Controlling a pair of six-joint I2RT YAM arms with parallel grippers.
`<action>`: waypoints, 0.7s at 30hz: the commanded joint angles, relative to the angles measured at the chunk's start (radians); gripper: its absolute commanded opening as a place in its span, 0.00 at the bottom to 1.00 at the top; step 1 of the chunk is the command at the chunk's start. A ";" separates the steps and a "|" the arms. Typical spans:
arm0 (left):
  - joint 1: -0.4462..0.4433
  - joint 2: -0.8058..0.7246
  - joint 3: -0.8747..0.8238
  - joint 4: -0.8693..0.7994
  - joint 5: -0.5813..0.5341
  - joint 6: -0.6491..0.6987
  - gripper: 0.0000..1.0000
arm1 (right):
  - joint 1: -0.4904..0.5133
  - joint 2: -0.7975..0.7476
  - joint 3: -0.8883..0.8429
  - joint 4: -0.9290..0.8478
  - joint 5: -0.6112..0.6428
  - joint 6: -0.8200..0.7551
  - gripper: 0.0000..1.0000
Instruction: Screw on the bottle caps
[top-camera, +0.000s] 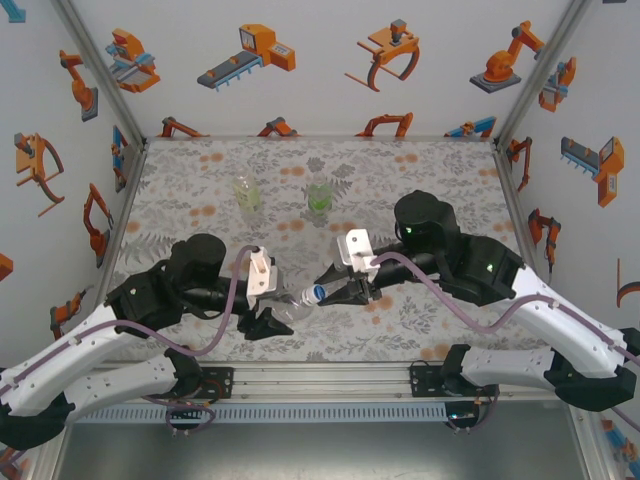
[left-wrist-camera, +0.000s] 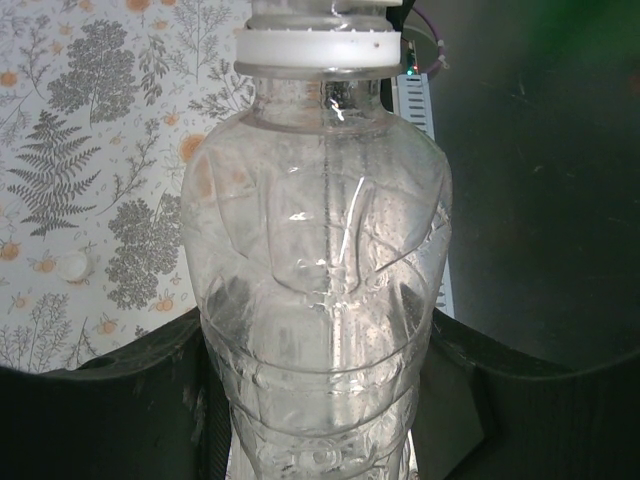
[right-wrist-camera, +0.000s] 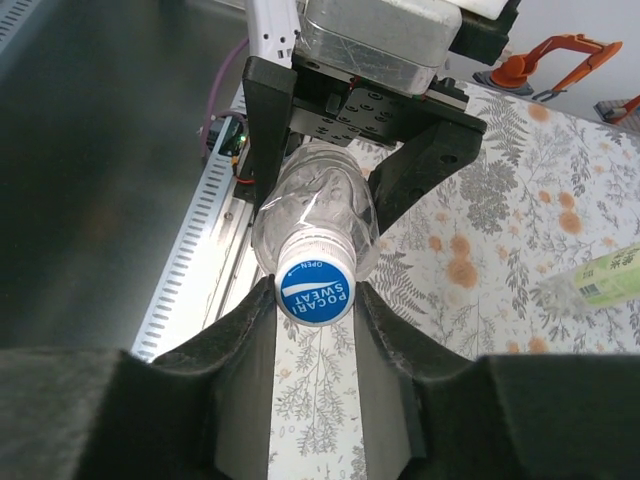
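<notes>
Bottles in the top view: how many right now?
3. Yellowish bottle and green bottle stand at the far middle; colourless bottle is held by the left gripper, with the right gripper on its blue-topped cap.

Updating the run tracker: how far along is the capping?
Done: nothing confirmed; the yellowish bottle and green bottle stand at the back, tops too small to judge. In hand: left gripper holds the colourless bottle, right gripper shut on its blue-topped cap. Left: a pale cap lies loose on the table.
</notes>
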 joint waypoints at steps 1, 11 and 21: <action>-0.005 -0.007 0.027 0.004 0.014 -0.012 0.00 | 0.006 -0.006 -0.014 0.043 -0.010 0.040 0.24; -0.005 -0.003 0.025 0.005 -0.126 0.007 0.00 | 0.006 -0.033 -0.158 0.227 0.382 0.872 0.01; -0.005 0.044 0.030 -0.011 -0.167 0.044 0.00 | 0.003 0.090 -0.132 0.033 0.578 1.847 0.09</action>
